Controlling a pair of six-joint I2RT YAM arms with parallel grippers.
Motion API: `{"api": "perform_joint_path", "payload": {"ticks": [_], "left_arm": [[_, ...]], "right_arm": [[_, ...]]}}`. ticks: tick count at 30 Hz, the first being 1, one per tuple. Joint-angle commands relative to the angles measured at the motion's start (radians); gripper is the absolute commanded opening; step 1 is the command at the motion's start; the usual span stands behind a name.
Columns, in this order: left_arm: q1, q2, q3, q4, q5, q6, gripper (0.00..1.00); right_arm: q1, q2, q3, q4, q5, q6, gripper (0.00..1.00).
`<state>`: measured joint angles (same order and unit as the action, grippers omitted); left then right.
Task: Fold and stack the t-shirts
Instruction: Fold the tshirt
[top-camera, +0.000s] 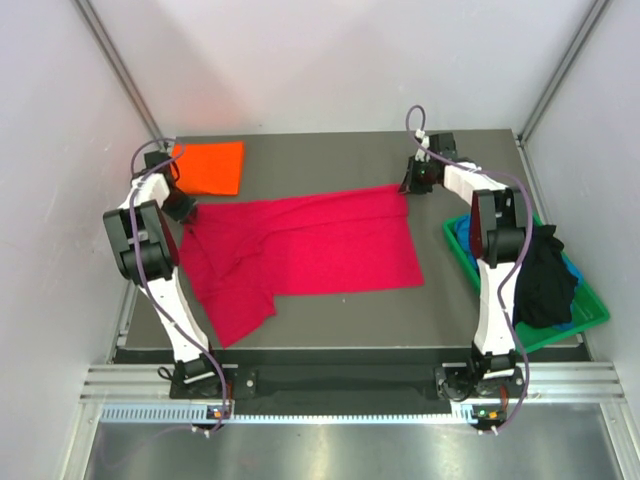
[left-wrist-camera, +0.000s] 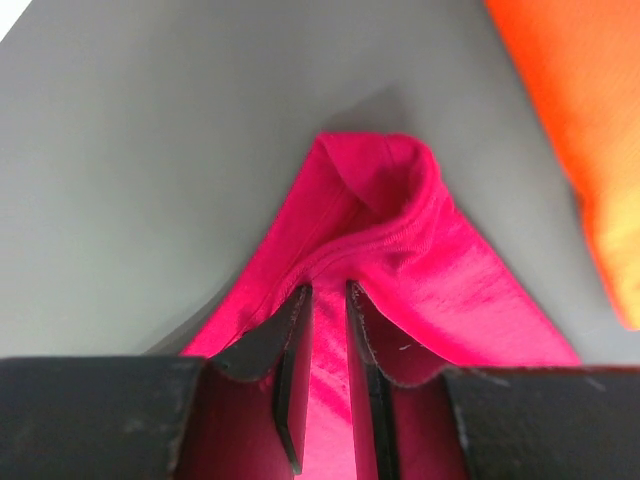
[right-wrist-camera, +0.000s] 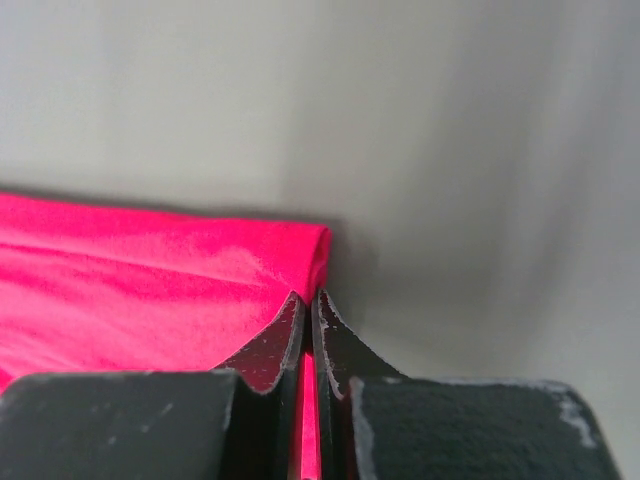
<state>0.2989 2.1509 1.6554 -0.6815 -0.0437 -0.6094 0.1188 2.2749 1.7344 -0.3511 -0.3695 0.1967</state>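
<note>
Grey tabletop (top-camera: 330, 160), white walls. Crimson t-shirt (top-camera: 320, 245) spread mid-tabletop, long axis left-right. Left claw (left-wrist-camera: 328, 290) at far-left corner, jaws slightly open over bunched cloth. Right claw (right-wrist-camera: 310, 297) clamped tight on far-right hem. Both on far edge. Orange t-shirt (top-camera: 210, 167) folded, far-left. Green bin (top-camera: 590, 315) right: black t-shirt (top-camera: 545, 275), blue t-shirt (top-camera: 464, 234) inside.

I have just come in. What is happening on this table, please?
A crimson-red cloth t-shirt lies spread on the dark grey table, held at its right end by the robot. The left pincer is slightly open over a bunched fold at its left end; the right pincer is shut on its far right corner. The shirt is partly folded. A folded bright orange cloth t-shirt lies at the table's far left corner, and black cloth sits in the green plastic bin on the right.
</note>
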Motion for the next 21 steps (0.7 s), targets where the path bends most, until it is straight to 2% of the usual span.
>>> {"api": "perform_joint_path", "payload": {"ticks": [1, 6, 9, 12, 14, 18, 19, 20, 21], "left_arm": [[0.031, 0.023, -0.023, 0.155, 0.059, -0.095, 0.25], [0.029, 0.000, -0.006, 0.203, 0.166, -0.122, 0.25], [0.029, -0.028, 0.030, 0.156, 0.151, -0.092, 0.26], [0.031, -0.081, 0.067, 0.062, 0.101, -0.053, 0.27], [0.031, -0.138, 0.063, 0.005, 0.003, -0.050, 0.29], [0.029, -0.258, -0.008, -0.120, -0.116, -0.068, 0.26], [0.029, -0.323, -0.061, -0.130, -0.119, -0.078, 0.25], [0.029, -0.363, -0.103, -0.128, -0.093, -0.095, 0.25], [0.031, -0.412, -0.153, -0.104, -0.047, -0.090, 0.24]], "right_arm": [[-0.031, -0.012, 0.033, 0.081, 0.078, 0.032, 0.00], [-0.030, 0.011, 0.076, 0.073, 0.037, 0.046, 0.00], [-0.027, 0.000, 0.067, 0.074, 0.030, 0.064, 0.01], [-0.027, -0.035, 0.036, 0.078, 0.037, 0.090, 0.18], [-0.027, -0.074, 0.010, 0.066, 0.066, 0.121, 0.32], [-0.025, -0.126, -0.004, -0.006, 0.081, 0.130, 0.42], [-0.025, -0.158, -0.034, -0.028, 0.080, 0.119, 0.43], [-0.024, -0.181, -0.064, -0.031, 0.086, 0.116, 0.52], [-0.025, -0.210, -0.105, -0.028, 0.115, 0.119, 0.55]]}}
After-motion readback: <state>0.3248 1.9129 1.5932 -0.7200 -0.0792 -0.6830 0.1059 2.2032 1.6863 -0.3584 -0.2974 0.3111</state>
